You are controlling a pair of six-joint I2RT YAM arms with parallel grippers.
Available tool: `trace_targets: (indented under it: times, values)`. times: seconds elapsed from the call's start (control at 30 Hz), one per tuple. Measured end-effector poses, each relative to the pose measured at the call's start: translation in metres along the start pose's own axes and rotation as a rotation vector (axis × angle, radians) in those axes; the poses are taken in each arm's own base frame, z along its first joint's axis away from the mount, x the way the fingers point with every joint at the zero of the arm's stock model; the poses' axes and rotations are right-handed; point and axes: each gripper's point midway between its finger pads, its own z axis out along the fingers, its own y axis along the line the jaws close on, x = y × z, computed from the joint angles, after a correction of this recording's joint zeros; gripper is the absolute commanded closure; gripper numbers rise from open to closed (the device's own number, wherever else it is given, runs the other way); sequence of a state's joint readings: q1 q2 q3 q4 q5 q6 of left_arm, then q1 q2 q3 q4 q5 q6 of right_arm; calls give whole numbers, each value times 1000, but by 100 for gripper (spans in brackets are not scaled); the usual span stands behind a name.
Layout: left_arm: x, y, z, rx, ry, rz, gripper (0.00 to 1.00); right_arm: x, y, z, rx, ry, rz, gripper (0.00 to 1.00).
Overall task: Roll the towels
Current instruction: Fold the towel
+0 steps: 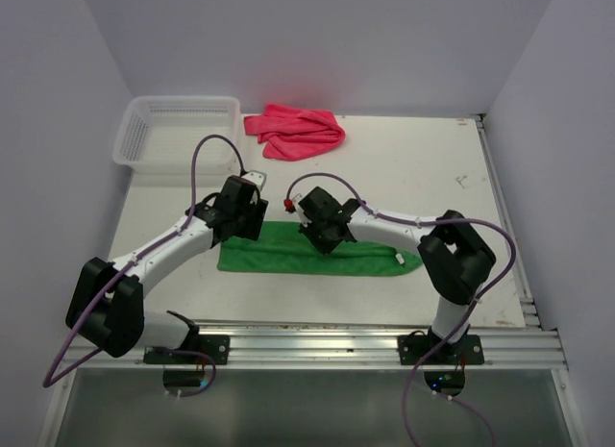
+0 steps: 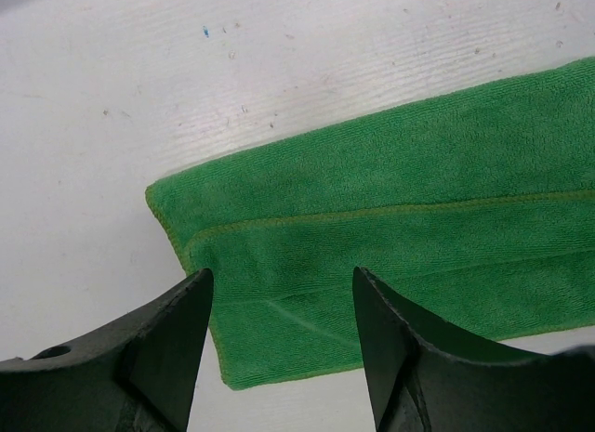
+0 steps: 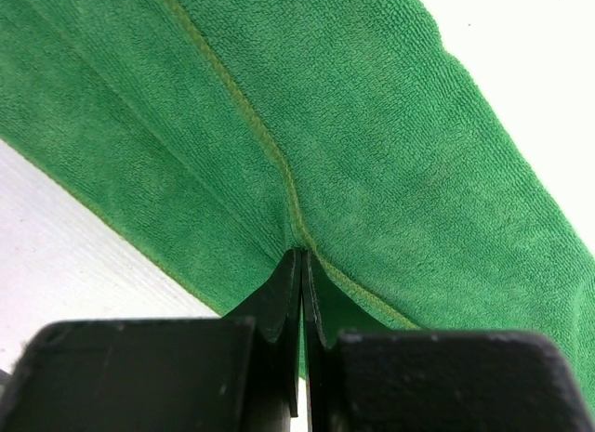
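A green towel (image 1: pixel 375 260), folded into a long strip, lies flat on the white table in front of the arms. My left gripper (image 1: pixel 242 219) hovers over the strip's left end with its jaws open and empty; in the left wrist view the fingertips (image 2: pixel 195 288) straddle the towel (image 2: pixel 418 200) near its left corner. My right gripper (image 1: pixel 323 232) is over the strip's middle. In the right wrist view it (image 3: pixel 302 255) is shut, pinching the towel (image 3: pixel 372 144) at its stitched hem, where the cloth puckers. A pink towel (image 1: pixel 296 132) lies crumpled at the back.
A white plastic basket (image 1: pixel 130 139) stands at the back left corner of the table. Grey walls enclose the table on three sides. A metal rail (image 1: pixel 317 346) runs along the near edge.
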State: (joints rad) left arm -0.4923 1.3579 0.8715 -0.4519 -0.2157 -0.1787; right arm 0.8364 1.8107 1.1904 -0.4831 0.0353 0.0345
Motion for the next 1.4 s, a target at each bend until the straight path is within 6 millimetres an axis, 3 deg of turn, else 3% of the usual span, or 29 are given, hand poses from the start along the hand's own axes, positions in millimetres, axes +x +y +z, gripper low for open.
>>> trace_targets:
  times: [0.33, 0.93, 1.4]
  values:
    - [0, 0, 0, 0, 0, 0, 34, 0, 9, -4, -10, -5, -10, 100]
    - [1, -2, -1, 3, 4, 7, 33, 27, 24, 1, -24, 51, -42, 100]
    - [1, -1, -1, -4, 1, 5, 30, 28, 35, -6, -75, 32, -32, 73]
